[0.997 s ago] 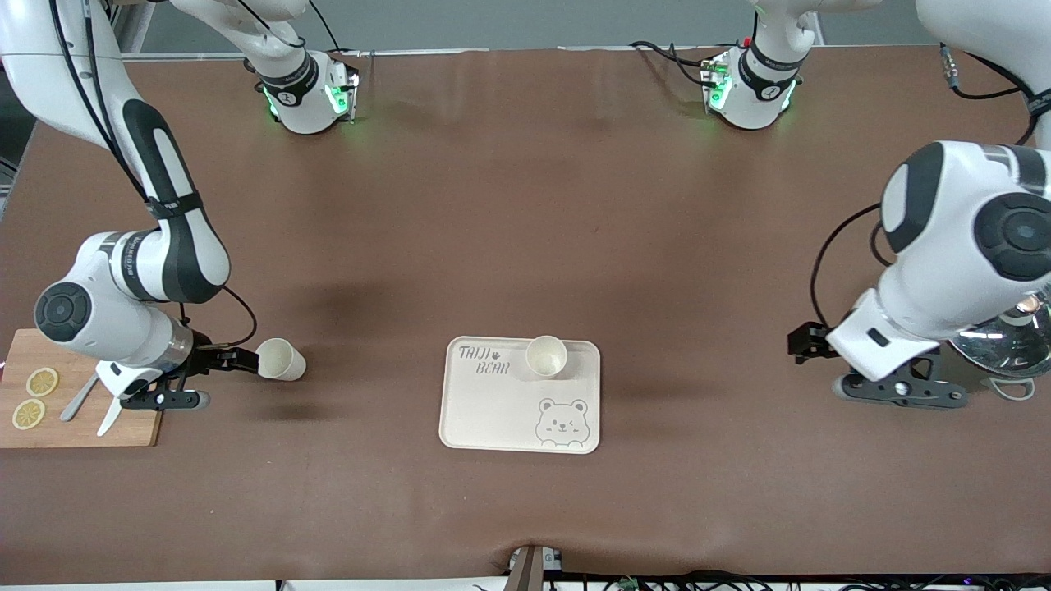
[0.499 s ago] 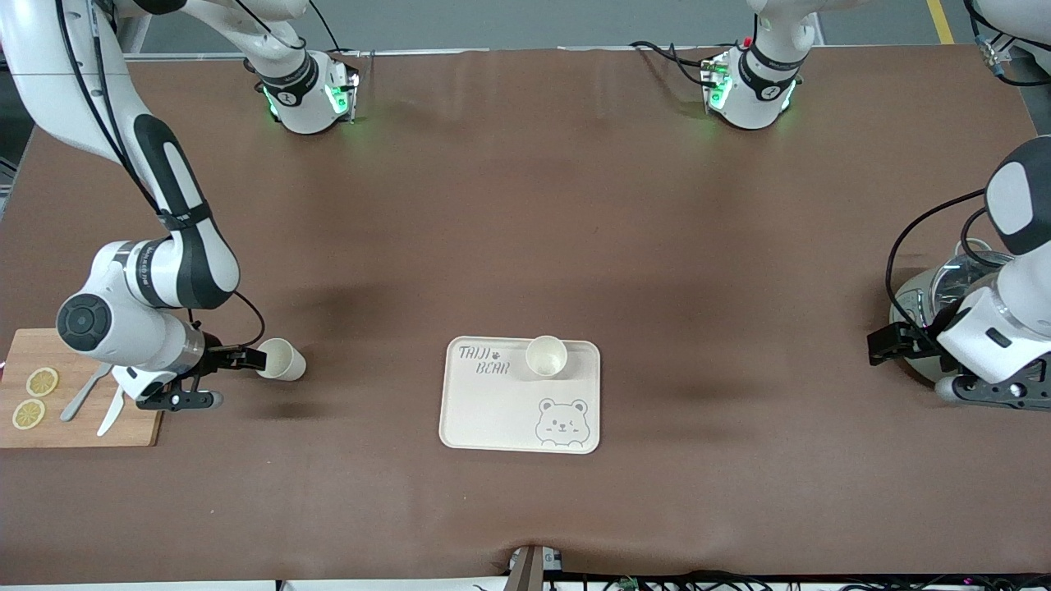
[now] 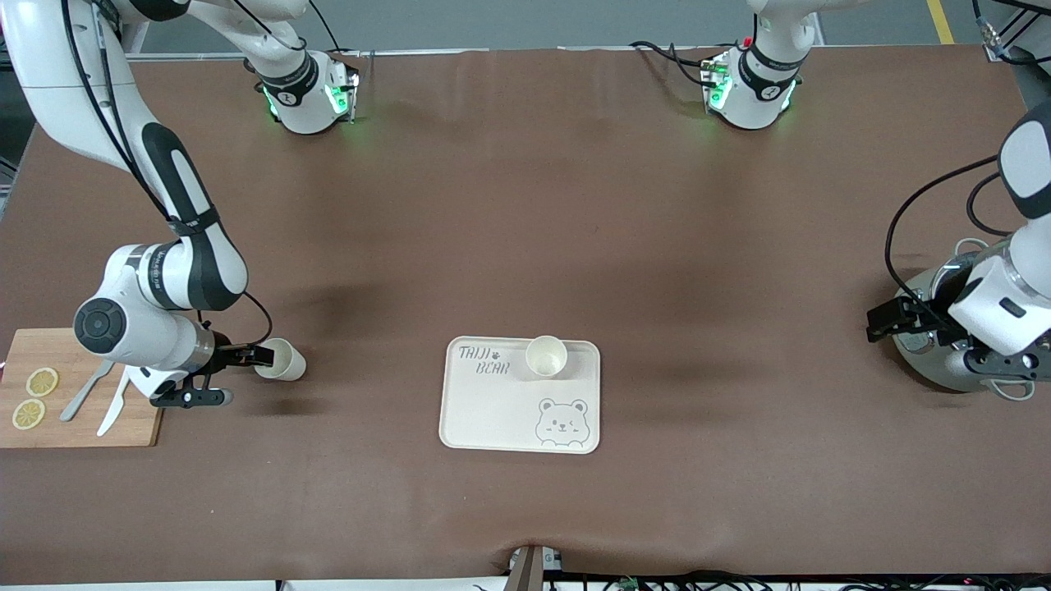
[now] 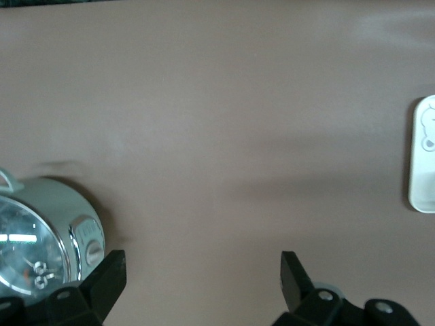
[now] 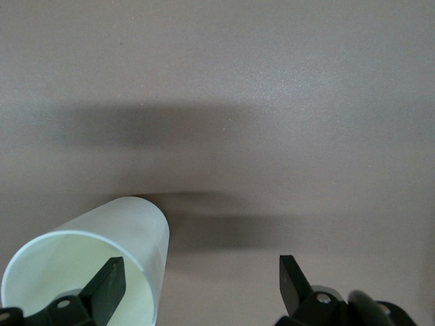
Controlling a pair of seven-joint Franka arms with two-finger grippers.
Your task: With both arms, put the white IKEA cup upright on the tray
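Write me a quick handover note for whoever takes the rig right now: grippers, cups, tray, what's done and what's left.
Right gripper: open, at the mouth of the cup lying on its side on the table beside the cutting board; one of its fingers is inside the rim, no grip.
Left gripper: open, empty, over the metal pot at the left arm's end.
Tray: mid-table, with an upright cup on it.
Done: one cup placed.
Left: grasp the tipped cup, stand it on the tray.

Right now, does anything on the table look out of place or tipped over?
Yes: one cup lies on its side on the table near the board, with one finger of the open right tool in its mouth. The other cup stands upright on the tray.
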